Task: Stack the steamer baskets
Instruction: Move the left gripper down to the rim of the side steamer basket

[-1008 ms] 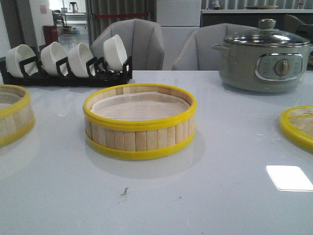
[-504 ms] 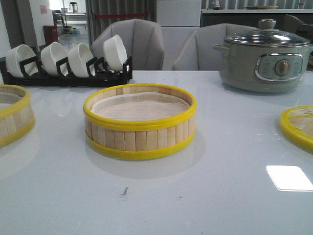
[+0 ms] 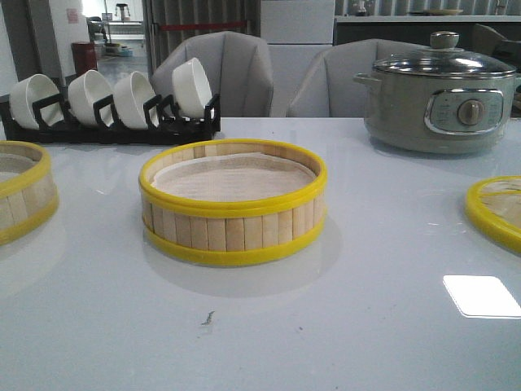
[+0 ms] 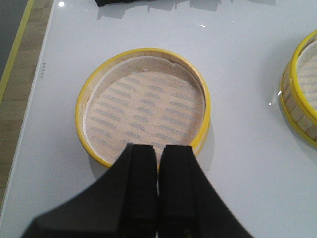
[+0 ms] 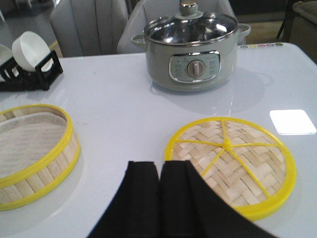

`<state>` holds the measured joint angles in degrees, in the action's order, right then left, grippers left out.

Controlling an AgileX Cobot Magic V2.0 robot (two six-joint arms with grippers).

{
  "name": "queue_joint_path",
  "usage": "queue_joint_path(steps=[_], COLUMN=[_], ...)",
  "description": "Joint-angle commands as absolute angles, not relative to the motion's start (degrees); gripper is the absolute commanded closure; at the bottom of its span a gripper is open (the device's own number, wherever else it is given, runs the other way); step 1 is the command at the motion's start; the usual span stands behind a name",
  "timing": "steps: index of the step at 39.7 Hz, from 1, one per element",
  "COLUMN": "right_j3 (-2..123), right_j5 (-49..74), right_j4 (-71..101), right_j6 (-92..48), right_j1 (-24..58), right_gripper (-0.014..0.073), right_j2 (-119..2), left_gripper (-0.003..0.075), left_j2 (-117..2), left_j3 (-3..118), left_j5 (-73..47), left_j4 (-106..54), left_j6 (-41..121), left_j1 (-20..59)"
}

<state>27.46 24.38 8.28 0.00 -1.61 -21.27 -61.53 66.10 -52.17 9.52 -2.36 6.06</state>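
While sitting mid-table (image 3: 342,326), showing pale slat walls, yellow rims, white liner: center basket (image 3: 233,204); second basket (image 3: 20,195) well apart, far left. Hovering empty, fingers pressed together: left gripper (image 4: 158,153), right gripper (image 5: 159,171).

centre basket (image 3: 233,203) mid-table | second basket (image 3: 23,190) left | lid (image 3: 498,208) right | pot (image 3: 440,94) behind lid

front of middle basket (image 3: 233,204): open table (image 3: 269,326) | behind: bowl rack (image 3: 110,122), pot (image 3: 440,102) | sides: left basket (image 3: 20,191), lid (image 3: 498,210), gaps between
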Motion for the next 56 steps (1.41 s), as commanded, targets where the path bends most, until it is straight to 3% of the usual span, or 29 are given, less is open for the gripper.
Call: queue_joint_path(steps=[1, 12, 28, 30, 33, 35, 38, 47, 56], right_j3=[33.9, 36.6, 36.6, 36.6, 36.6, 36.6, 36.6, 36.6, 36.6], right_j5=[19.3, 10.7, 7.9, 7.8, 8.2, 8.4, 8.7, 9.6, 10.8], right_j4=[7.8, 7.9, 7.8, 7.7, 7.7, 7.7, 7.6, 7.5, 7.5], right_j6=[-2.3, -2.2, -2.2, -2.2, -2.2, -2.2, -2.2, -2.2, -2.2], right_j1=[-0.6, -0.6, -0.6, -0.6, -0.6, -0.6, -0.6, -0.6, -0.6], right_gripper=[0.0566, 0.0566, 0.0552, 0.0491, 0.0303, 0.0185, 0.0088, 0.0083, 0.0083], right_j2=[-29.0, -41.5, -42.1, -42.1, -42.1, -42.1, -42.1, -42.1, -42.1], left_gripper=[0.0633, 0.0633, 0.0633, 0.0633, 0.0622, 0.0593, 0.0512, 0.0149, 0.0122], left_j2=[-60.9, -60.9, -60.9, -60.9, -60.9, -60.9, -60.9, -62.9, -69.3], left_j3=[67.7, 67.7, 67.4, 67.4, 67.4, 67.4, 67.4, 67.4, 67.4], left_j5=[-49.1, -49.0, -49.2, -48.6, -47.8, -47.7, -47.7, -47.5, -44.6], left_j4=[10.3, 10.5, 10.0, 10.0, 10.0, 10.0, 10.0, 9.6, 5.7], left_j6=[-2.5, -2.5, -3.9, -5.7, -5.7, -5.7, -5.6, -5.7, -5.7], left_j1=[6.5, 6.5, 6.5, 6.5, 6.5, 6.5, 6.5, 6.5, 6.5])
